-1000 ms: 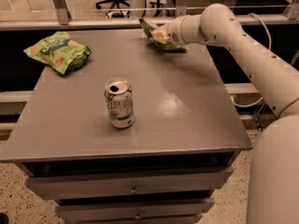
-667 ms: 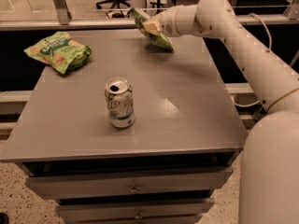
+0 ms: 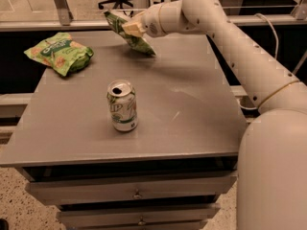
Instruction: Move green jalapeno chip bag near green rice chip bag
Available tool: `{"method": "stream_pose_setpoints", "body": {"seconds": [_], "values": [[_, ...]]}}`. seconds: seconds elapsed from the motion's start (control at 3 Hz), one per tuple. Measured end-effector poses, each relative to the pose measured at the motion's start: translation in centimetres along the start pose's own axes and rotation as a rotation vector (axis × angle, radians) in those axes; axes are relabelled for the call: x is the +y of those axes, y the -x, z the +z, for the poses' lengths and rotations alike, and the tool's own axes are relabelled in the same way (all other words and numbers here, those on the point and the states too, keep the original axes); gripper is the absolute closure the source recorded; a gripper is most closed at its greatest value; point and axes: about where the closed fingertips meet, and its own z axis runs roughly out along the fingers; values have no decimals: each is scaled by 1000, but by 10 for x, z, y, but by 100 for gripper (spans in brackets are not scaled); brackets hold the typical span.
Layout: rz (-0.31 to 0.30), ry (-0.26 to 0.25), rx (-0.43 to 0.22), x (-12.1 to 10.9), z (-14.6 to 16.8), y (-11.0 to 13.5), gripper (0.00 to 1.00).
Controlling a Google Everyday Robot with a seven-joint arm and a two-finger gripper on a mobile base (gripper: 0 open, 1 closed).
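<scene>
1. Carrying the green jalapeno chip bag (image 3: pixel 142 45) at upper centre of the frame, pinched by its upper part in the gripper (image 3: pixel 128 28), lower corner hanging close over the table (image 3: pixel 192 109); impossible to tell whether touching.
2. Aim for the green rice chip bag (image 3: pixel 60 53), lying at upper left, well apart from the load.
3. Travel leftward along the far edge, dangling corner lifted to avoid dragging.
4. Pass behind the soda can (image 3: pixel 122 105) standing upright at centre.
5. Lower just beside the green rice chip bag, not onto it; release only once resting.
</scene>
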Motion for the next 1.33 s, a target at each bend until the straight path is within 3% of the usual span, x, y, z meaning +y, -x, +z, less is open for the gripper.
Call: {"method": "stream_pose_setpoints", "body": {"seconds": [0.33,0.67,1.33], "values": [[-27,61,39,34,23,-1,75],[-33,91,53,51,34,-1,52],[-30,123,82,65,44,-10,5]]}}
